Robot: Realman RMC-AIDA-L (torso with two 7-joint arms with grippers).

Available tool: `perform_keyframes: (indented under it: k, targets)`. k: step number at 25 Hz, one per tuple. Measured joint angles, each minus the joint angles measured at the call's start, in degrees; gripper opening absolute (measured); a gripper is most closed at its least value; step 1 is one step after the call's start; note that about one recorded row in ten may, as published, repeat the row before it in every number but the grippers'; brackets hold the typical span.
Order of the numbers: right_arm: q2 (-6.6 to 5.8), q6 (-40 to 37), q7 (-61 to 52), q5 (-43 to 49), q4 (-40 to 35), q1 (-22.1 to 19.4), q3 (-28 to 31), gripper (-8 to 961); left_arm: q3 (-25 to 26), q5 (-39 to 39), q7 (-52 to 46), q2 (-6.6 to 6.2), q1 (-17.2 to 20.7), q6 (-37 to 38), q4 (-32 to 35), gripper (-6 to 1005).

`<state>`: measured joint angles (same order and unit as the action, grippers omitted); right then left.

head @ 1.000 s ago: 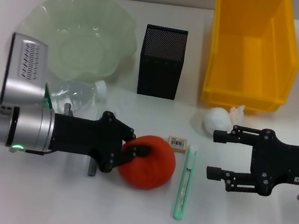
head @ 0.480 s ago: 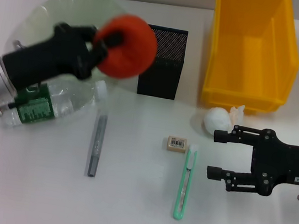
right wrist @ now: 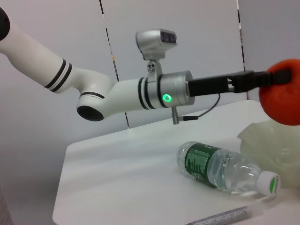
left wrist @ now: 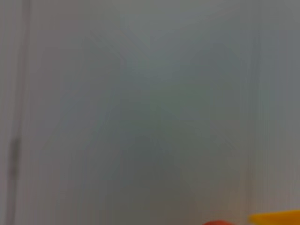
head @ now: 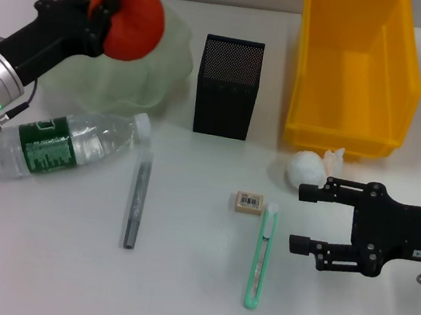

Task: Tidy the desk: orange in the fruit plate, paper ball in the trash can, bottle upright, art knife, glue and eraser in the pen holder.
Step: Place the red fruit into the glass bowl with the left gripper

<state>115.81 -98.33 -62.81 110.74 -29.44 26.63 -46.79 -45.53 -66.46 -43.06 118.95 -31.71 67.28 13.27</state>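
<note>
Left gripper (head: 105, 13) clamped on round orange fruit (head: 129, 9), held up over pale green translucent wavy-rimmed fruit plate (head: 172, 70), not touching it. Step in hand: orange → plate, carry about done, release not yet made. Next move prob needs lowering toward plate centre, then spreading fingers so fruit doesn't roll out.

Right gripper (head: 308, 218) idle low over desk, fingers spread, holding nothing, just beside white crumpled paper ball (head: 307, 169) and green-handled art knife (head: 261, 256).

Rest untouched: clear plastic water bottle w/ green label (head: 67, 145) lying on its side near plate; grey glue stick (head: 136, 203) and small tan eraser (head: 249, 202) flat on desk; black mesh pen holder (head: 227, 87) upright; yellow plastic bin (head: 356, 68) behind paper ball, likely the trash can.
</note>
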Motion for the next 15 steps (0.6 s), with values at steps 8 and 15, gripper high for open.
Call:
perform_keyframes:
  k: [8,15]
  targets:
    - [0.12,-0.92,-0.09,0.0,0.0,0.0,0.42,772,0.03,3.32,6.9,0.19,-1.45,-3.97,-2.93,202]
    - [0.23,-1.26,-0.12,-0.16,0.02,-0.02,0.48,771,-1.93,2.39,0.94,-0.38,0.02,3.49,-2.3,420]
